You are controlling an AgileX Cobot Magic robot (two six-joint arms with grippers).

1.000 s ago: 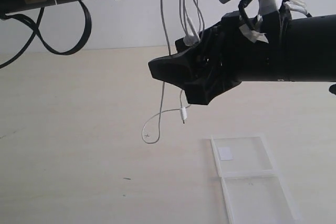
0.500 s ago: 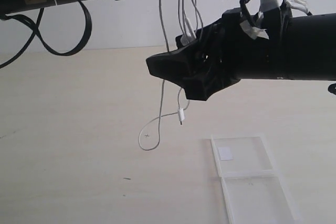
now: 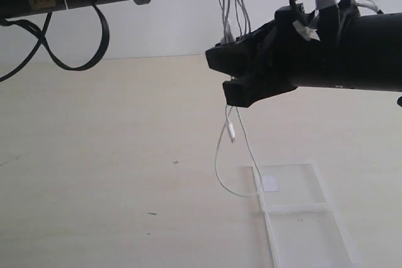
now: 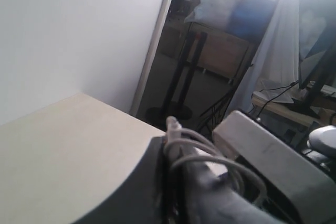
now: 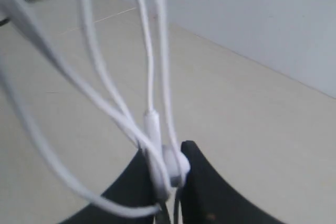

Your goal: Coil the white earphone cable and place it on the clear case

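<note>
Rightward shift: right black gripper (image 5: pixel 170 166) pinches thin white earphone cable (image 3: pixel 216 161); coiling unfinished, loop dangles beside flat clear plastic case (image 3: pixel 295 208).

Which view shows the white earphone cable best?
The exterior view. It shows the white earphone cable from the top edge of the picture down to its hanging loop. The right wrist view shows only a few strands up close, pinched in the right gripper. The left wrist view shows only a blurred bundle.

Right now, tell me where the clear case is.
The clear case lies flat on the table, lower right in the exterior view, below the right gripper; a loop of the white earphone cable hangs by its left edge.
</note>
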